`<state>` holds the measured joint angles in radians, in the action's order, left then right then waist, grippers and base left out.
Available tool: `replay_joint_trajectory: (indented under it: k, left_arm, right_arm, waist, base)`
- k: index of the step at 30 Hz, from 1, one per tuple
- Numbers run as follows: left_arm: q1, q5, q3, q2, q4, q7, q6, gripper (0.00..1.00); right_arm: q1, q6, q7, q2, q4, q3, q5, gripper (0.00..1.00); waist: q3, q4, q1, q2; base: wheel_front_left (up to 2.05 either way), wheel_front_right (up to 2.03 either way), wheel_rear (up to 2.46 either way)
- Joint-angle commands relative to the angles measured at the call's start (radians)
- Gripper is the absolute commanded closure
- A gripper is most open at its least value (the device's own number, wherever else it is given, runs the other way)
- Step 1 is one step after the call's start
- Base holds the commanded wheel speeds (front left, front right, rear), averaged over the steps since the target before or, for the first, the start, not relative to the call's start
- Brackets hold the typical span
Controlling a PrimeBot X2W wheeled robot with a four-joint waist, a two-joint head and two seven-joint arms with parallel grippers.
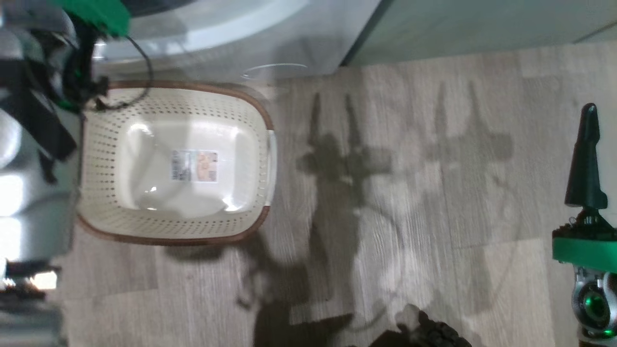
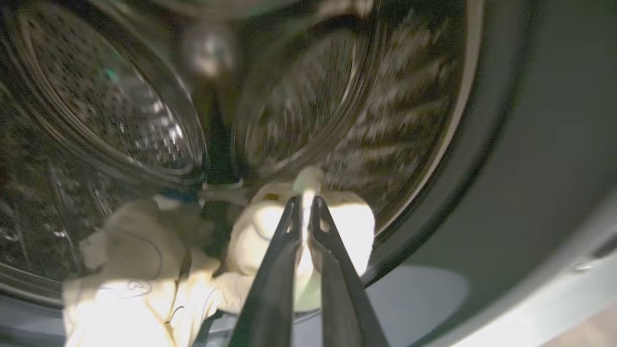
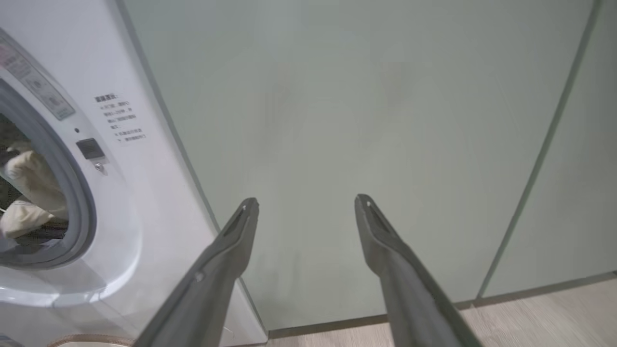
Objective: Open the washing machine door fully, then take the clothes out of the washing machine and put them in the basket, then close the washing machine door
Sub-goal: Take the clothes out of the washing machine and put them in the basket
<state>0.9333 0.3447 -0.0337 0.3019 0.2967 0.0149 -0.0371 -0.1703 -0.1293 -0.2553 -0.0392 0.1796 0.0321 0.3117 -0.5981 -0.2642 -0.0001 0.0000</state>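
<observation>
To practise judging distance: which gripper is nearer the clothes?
Left. The left gripper is inside the drum, shut on the clothes. The right gripper hangs open outside the machine, pointing at the cabinet.

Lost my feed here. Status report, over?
Left gripper shut on clothes in the washing machine. Right gripper open, holding nothing. Basket empty. No obstruction seen.
</observation>
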Motion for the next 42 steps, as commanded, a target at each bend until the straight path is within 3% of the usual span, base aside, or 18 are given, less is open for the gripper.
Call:
replay_joint_trajectory:
  k: [1, 8, 13, 18, 29, 34, 42]
  left_arm:
    - [0.002, 0.005, 0.029, 0.031, -0.055, -0.018, -0.003, 1.00]
    - [-0.177, 0.011, 0.048, -0.025, -0.231, -0.188, -0.028, 1.00]
    - [-0.282, -0.018, 0.049, -0.046, -0.330, -0.254, -0.039, 1.00]
    - [-0.375, -0.072, 0.041, -0.085, -0.461, -0.275, -0.047, 1.00]
    - [-0.546, -0.172, 0.057, -0.195, -0.737, -0.276, 0.008, 1.00]
    - [-0.637, -0.168, 0.058, -0.219, -0.684, -0.276, 0.025, 1.00]
    - [-0.694, -0.157, 0.053, -0.236, -0.428, -0.277, 0.060, 1.00]
  right_arm:
    - [0.018, -0.001, -0.006, -0.011, 0.038, -0.010, -0.008, 0.00]
    - [0.036, -0.001, -0.006, -0.011, 0.046, 0.003, -0.046, 0.00]
    - [0.049, -0.001, -0.006, -0.011, 0.051, 0.008, -0.069, 0.00]
    - [0.058, -0.001, -0.006, -0.011, 0.053, 0.011, -0.081, 0.00]
    - [0.070, -0.001, -0.006, -0.011, 0.054, 0.010, -0.104, 0.00]
    - [0.076, -0.001, -0.006, -0.011, 0.055, 0.005, -0.110, 0.00]
    - [0.072, -0.001, -0.006, -0.011, 0.052, -0.017, -0.098, 0.00]
  waist:
    - [0.017, 0.018, 0.0001, 0.0000]
    - [0.067, 0.067, 0.0001, 0.0000]
    - [0.095, 0.095, 0.0001, 0.0000]
    - [0.122, 0.121, 0.0001, 0.0000]
    - [0.166, 0.168, 0.0001, 0.0000]
    - [0.170, 0.183, 0.0001, 0.0000]
    - [0.154, 0.170, 0.0001, 0.0000]
  base:
    - [0.00, 0.00, 0.00]
    - [0.00, 0.00, 0.00]
    - [0.00, 0.00, 0.00]
    - [0.00, 0.00, 0.00]
    - [0.00, 0.00, 0.00]
    - [0.00, 0.00, 0.00]
    - [0.00, 0.00, 0.00]
